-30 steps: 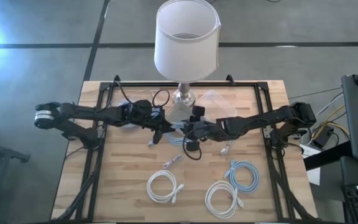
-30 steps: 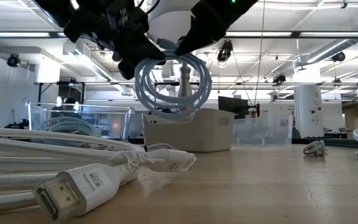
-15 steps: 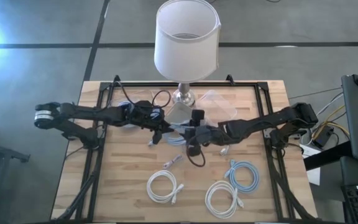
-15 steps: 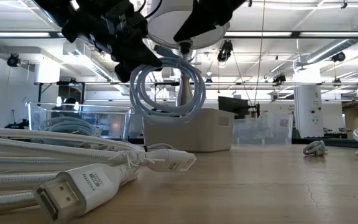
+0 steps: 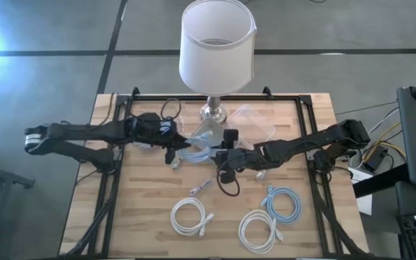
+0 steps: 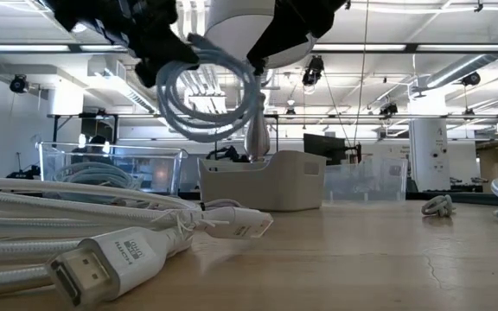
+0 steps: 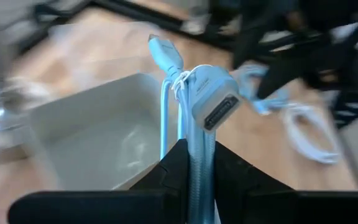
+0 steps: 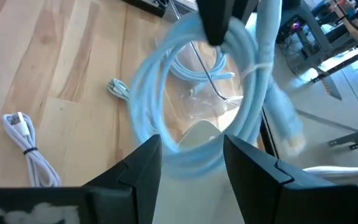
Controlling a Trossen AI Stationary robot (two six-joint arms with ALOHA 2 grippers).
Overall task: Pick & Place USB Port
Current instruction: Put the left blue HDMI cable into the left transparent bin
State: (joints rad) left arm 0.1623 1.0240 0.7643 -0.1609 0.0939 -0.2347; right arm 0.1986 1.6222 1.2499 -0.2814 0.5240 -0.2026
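Observation:
A light-blue cable coil [image 5: 191,153], tied with a white band, hangs in the air near the table's middle. In the low view the coil [image 6: 210,95] is clear of the tabletop. My left gripper [image 5: 173,150] is shut on it; the left wrist view shows the cable's grey plug [image 7: 216,106] just past my left gripper [image 7: 193,168]. My right gripper [image 5: 221,156] is open, right of the coil. In the right wrist view the coil [image 8: 197,93] hangs before my right gripper [image 8: 191,165], touching neither finger that I can see. A white bin [image 7: 92,137] lies beyond. My left gripper pinches the coil's bundled strands [image 7: 191,149] between its two fingers, just below the plug end. The fingers come from the table's left, slanting downward. The coil hangs lifted clear of the table, tilted.
A lamp [image 5: 217,47] stands at the far edge, its base [image 5: 213,112] behind the bin. A clear container [image 5: 257,120] lies right of it. White coils [image 5: 188,215] [image 5: 258,230], a blue coil [image 5: 284,202] and a small cable [image 5: 201,188] lie nearer. A white HDMI cable [image 6: 102,259] fills the low view's foreground.
My left gripper has moved toward the table's left and upward, carrying the blue coil with it; the coil now hangs higher and more tilted. The right gripper has moved slightly toward the near edge and stands apart from the coil.

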